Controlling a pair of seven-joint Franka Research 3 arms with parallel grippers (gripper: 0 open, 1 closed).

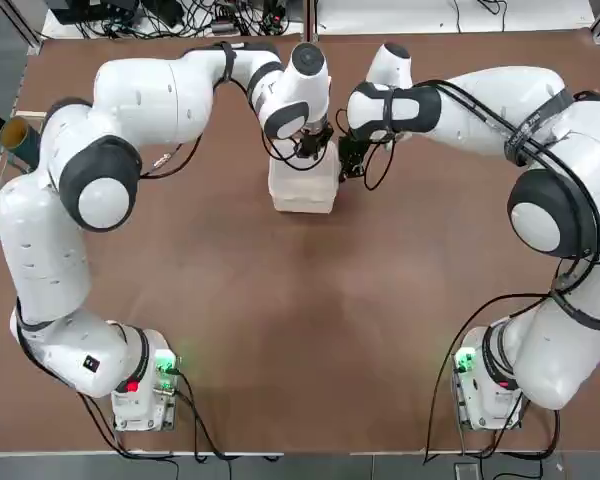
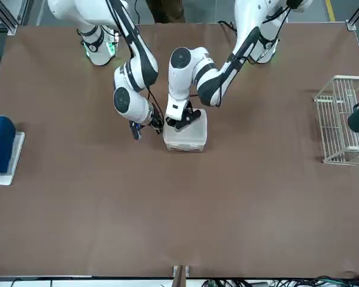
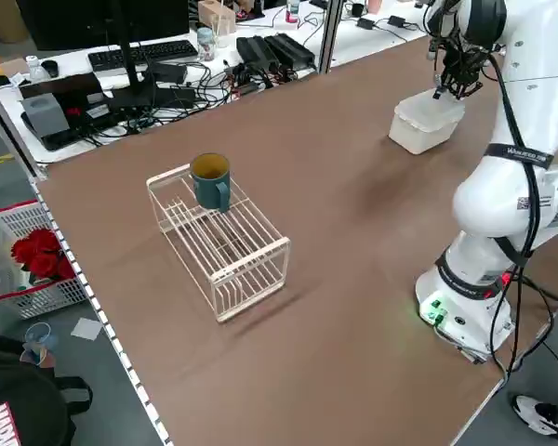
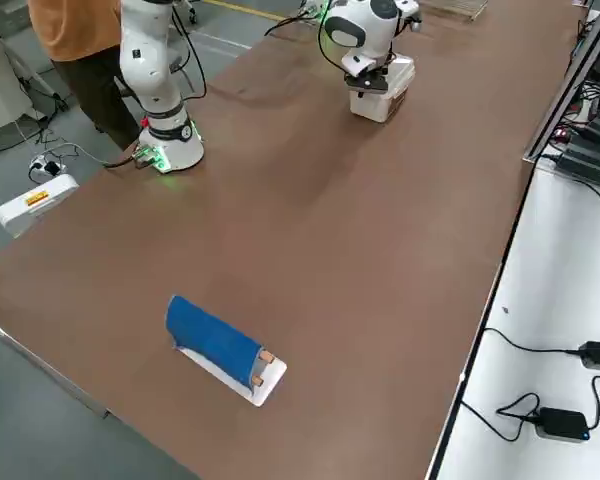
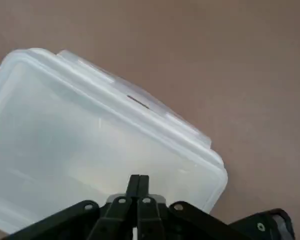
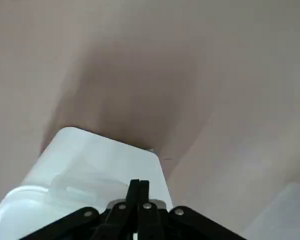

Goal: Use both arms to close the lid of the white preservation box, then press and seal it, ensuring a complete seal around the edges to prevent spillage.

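Milky-white translucent plastic forms the white preservation box (image 1: 302,188), which we find near the table's (image 1: 300,330) far middle, between the two wrists. We see the lid (image 5: 90,150) lying down flat over the box; through it we can make out no contents. The left gripper (image 5: 138,181) has its fingers pressed together, tips resting on the lid. The right gripper (image 6: 138,185) is likewise closed on nothing, at the box's right side (whether it touches the box we cannot tell). At the far left stands a cream wire rack (image 3: 221,234), and a dark teal cup (image 3: 210,179) sits on its top. On the right edge lies a blue roll (image 4: 214,338) on a white tray (image 4: 248,383).
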